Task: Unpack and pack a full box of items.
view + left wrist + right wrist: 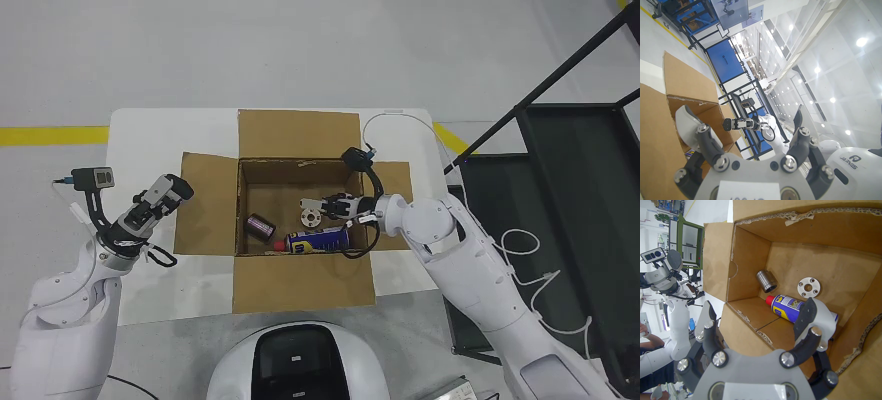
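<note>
The right tool (pixel 338 208) is over the box (pixel 300 172), wide apart by the white ring. A metal tube (pixel 766 281) and spray can lie in the box too. The left tool (pixel 172 190) hangs outside the box, apart and empty, out of the way.

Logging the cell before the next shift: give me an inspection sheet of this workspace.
Surface: white table under the box.
Job's things: open box holding a spray can, a metal cylinder and a white flange, all lying on its floor.
Clutter: nothing seen.
Grippers: left gripper open, beside the box's side flap; right gripper open, over the box by the white flange.
Cables: white cable loops by the right arm.
Surroundings: yellow floor line; dark rack beside the table.
</note>
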You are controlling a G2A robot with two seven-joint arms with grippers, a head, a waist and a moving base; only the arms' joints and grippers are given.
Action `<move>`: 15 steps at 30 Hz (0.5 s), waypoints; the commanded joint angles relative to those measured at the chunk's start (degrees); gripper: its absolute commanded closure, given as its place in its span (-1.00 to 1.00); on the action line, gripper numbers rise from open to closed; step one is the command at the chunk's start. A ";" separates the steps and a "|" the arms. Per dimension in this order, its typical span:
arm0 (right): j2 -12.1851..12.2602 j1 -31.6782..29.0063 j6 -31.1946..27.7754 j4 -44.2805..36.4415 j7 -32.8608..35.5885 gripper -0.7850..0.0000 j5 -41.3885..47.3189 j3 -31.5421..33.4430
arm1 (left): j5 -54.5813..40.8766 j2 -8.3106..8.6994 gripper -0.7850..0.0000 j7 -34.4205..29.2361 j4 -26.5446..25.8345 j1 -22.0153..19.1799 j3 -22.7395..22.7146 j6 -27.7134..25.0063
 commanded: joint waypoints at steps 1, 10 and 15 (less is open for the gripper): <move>-0.07 2.15 2.92 -0.13 1.32 -1.00 -8.02 -2.30 | 0.00 0.00 -1.00 0.00 0.00 0.00 0.00 0.00; -2.55 11.93 7.75 7.84 3.54 -1.00 -20.21 -13.15 | 0.00 0.00 -1.00 0.00 0.00 0.00 0.00 0.00; -4.33 15.95 5.76 14.06 4.56 -1.00 -21.99 -18.15 | 0.00 0.00 -1.00 0.00 0.00 0.00 0.00 0.00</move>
